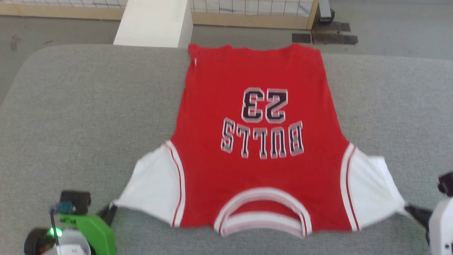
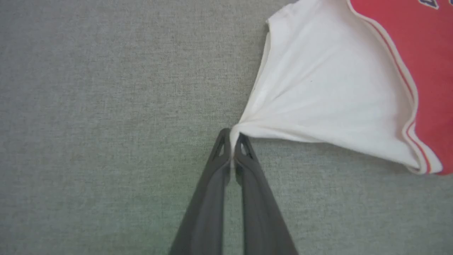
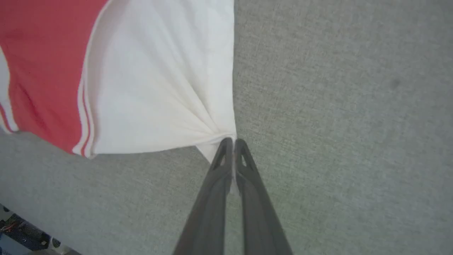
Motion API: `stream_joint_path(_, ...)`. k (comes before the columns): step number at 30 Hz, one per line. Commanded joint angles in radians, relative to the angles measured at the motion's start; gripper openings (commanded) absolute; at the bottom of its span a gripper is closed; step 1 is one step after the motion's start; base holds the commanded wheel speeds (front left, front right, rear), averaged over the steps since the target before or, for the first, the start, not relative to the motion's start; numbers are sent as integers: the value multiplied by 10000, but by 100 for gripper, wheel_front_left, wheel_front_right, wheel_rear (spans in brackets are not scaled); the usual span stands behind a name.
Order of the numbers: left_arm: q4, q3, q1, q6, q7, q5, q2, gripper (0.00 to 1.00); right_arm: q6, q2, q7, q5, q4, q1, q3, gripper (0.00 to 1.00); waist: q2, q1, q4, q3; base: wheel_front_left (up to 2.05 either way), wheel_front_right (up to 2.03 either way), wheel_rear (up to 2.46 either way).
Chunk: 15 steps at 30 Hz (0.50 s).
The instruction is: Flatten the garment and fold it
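The garment [image 1: 254, 141], a red jersey T-shirt with white sleeves and an upside-down "BULLS 23" print, lies spread on the grey table [image 1: 70, 117], collar toward me and hem at the far edge. My left gripper [image 1: 110, 209] is shut on the corner of the left white sleeve [image 2: 318, 95], pulling it taut; the pinch shows at the left gripper [image 2: 232, 136] in its wrist view. My right gripper [image 1: 410, 209] is shut on the corner of the right white sleeve [image 3: 159, 88], seen pinched at the right gripper [image 3: 233, 141]. A small white tag [image 1: 195, 62] sits near the hem.
A white block [image 1: 155, 23] stands beyond the table's far edge, with a wooden-framed wire fence [image 1: 247, 10] on the floor behind. The table's far left corner is rounded. Grey tabletop extends on both sides of the garment.
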Motion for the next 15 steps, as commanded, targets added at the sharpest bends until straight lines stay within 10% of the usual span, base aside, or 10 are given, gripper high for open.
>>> stream_joint_path(1, -76, -75, 415, 135, 207, -136, 253, 0, -21, -197, 448, 252, -93, 481, -187, 0, -1, 1, 64, -163, 0, 0, 0)
stream_joint_path(13, -1112, -400, 854, 15, 869, -462, 293, 0, -21, 241, 2820, 116, -1147, 2368, -2029, 0, -1, 1, 279, -153, 0, 0, 0)
stream_joint_path(14, -1254, -366, 753, 1, 812, -422, 271, 0, -21, 238, 2895, -182, -1272, 2364, -2176, 14, -1, 1, 309, -135, 0, 0, 0)
stream_joint_path(15, -1375, -352, 676, 9, 786, -373, 266, 0, -21, 252, 2894, -408, -1444, 2322, -2268, 100, -1, 1, 332, -117, 0, 0, 0)
